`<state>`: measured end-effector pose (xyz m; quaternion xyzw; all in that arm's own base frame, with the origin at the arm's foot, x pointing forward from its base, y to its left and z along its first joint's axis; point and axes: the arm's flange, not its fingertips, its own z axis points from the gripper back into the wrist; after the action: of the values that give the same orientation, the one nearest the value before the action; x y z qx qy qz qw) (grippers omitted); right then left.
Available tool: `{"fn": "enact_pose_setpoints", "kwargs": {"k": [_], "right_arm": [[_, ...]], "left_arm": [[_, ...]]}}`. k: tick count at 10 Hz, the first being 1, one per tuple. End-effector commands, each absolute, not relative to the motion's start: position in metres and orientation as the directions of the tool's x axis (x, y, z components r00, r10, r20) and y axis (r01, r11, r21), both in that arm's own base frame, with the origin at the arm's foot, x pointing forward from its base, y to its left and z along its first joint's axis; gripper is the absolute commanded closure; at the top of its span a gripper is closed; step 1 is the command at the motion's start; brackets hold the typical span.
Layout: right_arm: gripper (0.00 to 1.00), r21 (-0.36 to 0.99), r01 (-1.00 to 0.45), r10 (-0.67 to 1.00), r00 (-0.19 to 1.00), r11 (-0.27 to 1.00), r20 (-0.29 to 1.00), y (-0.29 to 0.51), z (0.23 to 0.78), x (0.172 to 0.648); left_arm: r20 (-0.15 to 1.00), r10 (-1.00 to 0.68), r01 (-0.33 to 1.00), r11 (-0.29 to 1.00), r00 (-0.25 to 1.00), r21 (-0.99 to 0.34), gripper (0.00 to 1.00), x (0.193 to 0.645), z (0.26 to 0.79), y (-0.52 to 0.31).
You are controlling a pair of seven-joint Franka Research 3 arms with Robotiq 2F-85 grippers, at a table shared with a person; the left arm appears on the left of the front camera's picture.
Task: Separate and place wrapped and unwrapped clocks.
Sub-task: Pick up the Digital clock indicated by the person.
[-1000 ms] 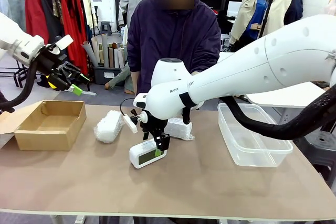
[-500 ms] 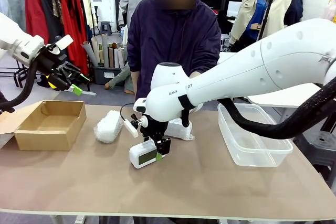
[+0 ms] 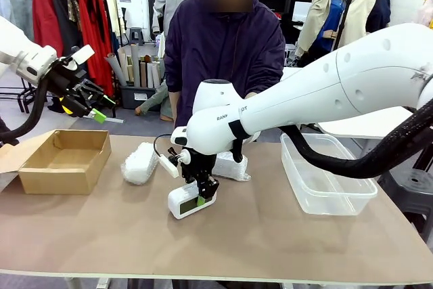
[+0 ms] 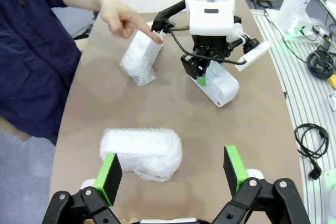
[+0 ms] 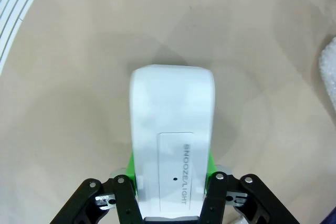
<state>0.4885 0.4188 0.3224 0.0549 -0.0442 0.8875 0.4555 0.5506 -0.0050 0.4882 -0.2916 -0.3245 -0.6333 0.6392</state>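
The right gripper clamps the bare white rectangular digital clock; the left gripper gapes wide. One bubble-wrapped white block lies left of that clock, another bubble-wrapped block lies just behind it, at a person's pointing finger.

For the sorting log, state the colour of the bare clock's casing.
White: the bare clock shows it best in the right wrist view.

The front camera is looking from the robot's side across the brown table, with the bare white rectangular digital clock near the middle. The left wrist camera is looking down from well apart at that clock. The right wrist camera is hanging just above the clock. All three views are sharing it.
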Motion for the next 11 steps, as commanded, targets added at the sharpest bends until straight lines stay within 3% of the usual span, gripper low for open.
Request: {"fn": "enact_pose_setpoints", "kwargs": {"k": [1, 7, 11], "right_arm": [[1.00, -0.024, -0.800, 0.788, -0.594, -0.599, 0.162, 0.416, 0.328, 0.491], [1.00, -0.086, -0.838, 0.814, -0.545, -0.539, 0.201, 0.408, 0.401, 0.473], [1.00, -0.119, -0.914, 0.901, -0.402, -0.387, 0.165, 0.419, 0.475, 0.456]], "left_arm": [[0.787, -0.617, 0.999, 0.026, -0.015, 0.040, 0.00, 0.550, 0.489, -0.005], [0.787, -0.617, 0.999, 0.026, -0.015, 0.040, 0.00, 0.550, 0.489, -0.005], [0.787, -0.617, 0.999, 0.026, -0.015, 0.040, 0.00, 0.550, 0.489, -0.005]]}}
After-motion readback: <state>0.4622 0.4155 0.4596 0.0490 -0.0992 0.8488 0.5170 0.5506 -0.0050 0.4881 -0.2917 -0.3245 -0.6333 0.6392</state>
